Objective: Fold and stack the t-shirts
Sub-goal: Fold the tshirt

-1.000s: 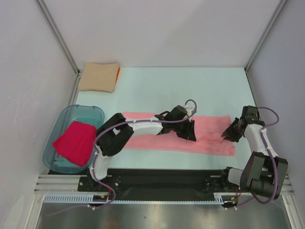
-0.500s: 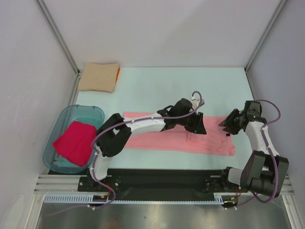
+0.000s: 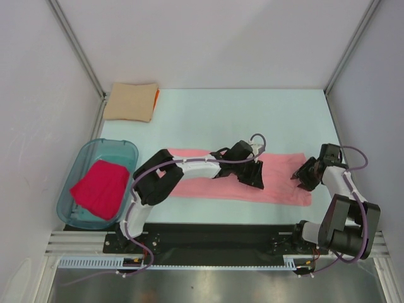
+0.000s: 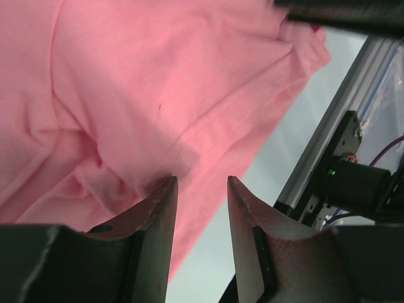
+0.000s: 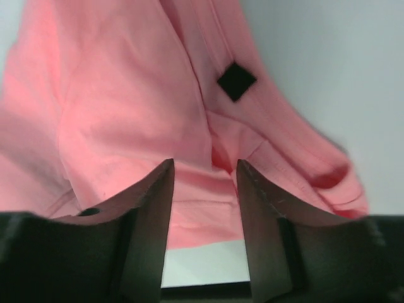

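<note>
Beneath left hand [image 4: 201,184], salmon-pink t-shirt [image 4: 158,88]

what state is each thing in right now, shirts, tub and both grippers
salmon-pink t-shirt: laid flat in a long folded strip, not yet folded small
tan t-shirt: folded, lying on the orange one
orange t-shirt: under the tan one, only an edge showing
crimson-pink t-shirt: lying loose in the tub
teal tub: upright, holding one shirt
left gripper: open, over the strip's middle
right gripper: open, at the strip's right end
</note>
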Tool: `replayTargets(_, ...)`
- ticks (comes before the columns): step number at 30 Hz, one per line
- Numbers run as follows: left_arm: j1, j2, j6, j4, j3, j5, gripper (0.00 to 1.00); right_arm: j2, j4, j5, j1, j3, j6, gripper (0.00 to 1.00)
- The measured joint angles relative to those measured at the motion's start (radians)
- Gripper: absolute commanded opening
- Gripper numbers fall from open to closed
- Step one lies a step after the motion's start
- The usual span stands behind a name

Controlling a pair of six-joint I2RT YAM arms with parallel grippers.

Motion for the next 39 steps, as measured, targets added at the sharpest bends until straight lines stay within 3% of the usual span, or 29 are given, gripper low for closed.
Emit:
replayTargets(3,0.005,-0.040,0.027,-0.035,-0.035,-0.015,0.47,0.005,-0.003,0.045,-0.006,0.057,-0.017,0.76)
replayTargets(5,0.014,-0.096,0.039,-0.051,-0.069,-0.021,0.47,0.016,0.020,0.067,-0.008,0.105,-0.038,0.81)
replayTargets(14,0.164,-0.522,0.070,-0.069,-0.272,-0.022,0.48,0.218,0.171,0.099,-0.005,0.200,-0.136,0.78)
replayTargets(22,0.219,-0.726,0.095,-0.112,-0.392,0.001,0.49,0.330,0.229,0.140,-0.001,0.220,-0.214,0.77)
replayTargets(25,0.243,-0.753,0.100,-0.119,-0.414,0.012,0.49,0.359,0.255,0.151,-0.001,0.241,-0.229,0.71)
replayTargets(31,0.290,-0.761,0.106,-0.121,-0.456,0.037,0.48,0.401,0.326,0.153,0.008,0.255,-0.242,0.44)
replayTargets(32,0.295,-0.761,0.106,-0.121,-0.461,0.042,0.48,0.407,0.340,0.153,0.015,0.256,-0.242,0.30)
replayTargets(34,0.304,-0.761,0.106,-0.125,-0.464,0.051,0.48,0.420,0.364,0.153,0.036,0.257,-0.247,0.15)
replayTargets(35,0.307,-0.761,0.106,-0.126,-0.464,0.054,0.48,0.425,0.375,0.153,0.046,0.258,-0.244,0.03)
replayTargets(39,0.322,-0.761,0.106,-0.126,-0.464,0.056,0.48,0.451,0.407,0.153,0.061,0.273,-0.227,0.00)
